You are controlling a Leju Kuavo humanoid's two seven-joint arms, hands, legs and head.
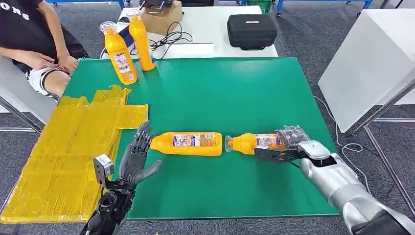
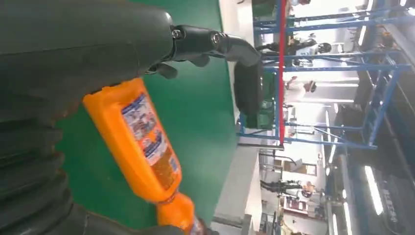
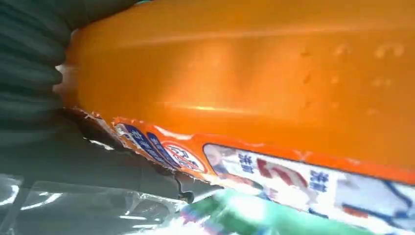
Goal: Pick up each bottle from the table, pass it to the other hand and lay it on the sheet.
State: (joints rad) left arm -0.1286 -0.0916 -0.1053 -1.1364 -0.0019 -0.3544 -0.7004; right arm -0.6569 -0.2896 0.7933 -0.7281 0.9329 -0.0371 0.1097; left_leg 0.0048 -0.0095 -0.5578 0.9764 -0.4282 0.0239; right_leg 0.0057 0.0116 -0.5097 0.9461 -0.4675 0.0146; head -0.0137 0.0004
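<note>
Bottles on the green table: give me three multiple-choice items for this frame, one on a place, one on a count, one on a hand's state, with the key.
1. Where is the yellow sheet?
A. At the table's left edge, near the left hand
B. Under the black case
C. Beneath the right hand

2. How many orange bottles stand upright?
A. None
B. Two
C. Four

3. What is the right hand doing?
A. Hanging open beside the table
B. Resting on the sheet
C. Gripping a lying bottle

Key: 1 A, the sheet drapes the left side by the left hand. 2 B, the front upright bottle and rear upright bottle stand at the far edge. 3 C, its fingers wrap the held bottle; the middle bottle lies free.
</note>
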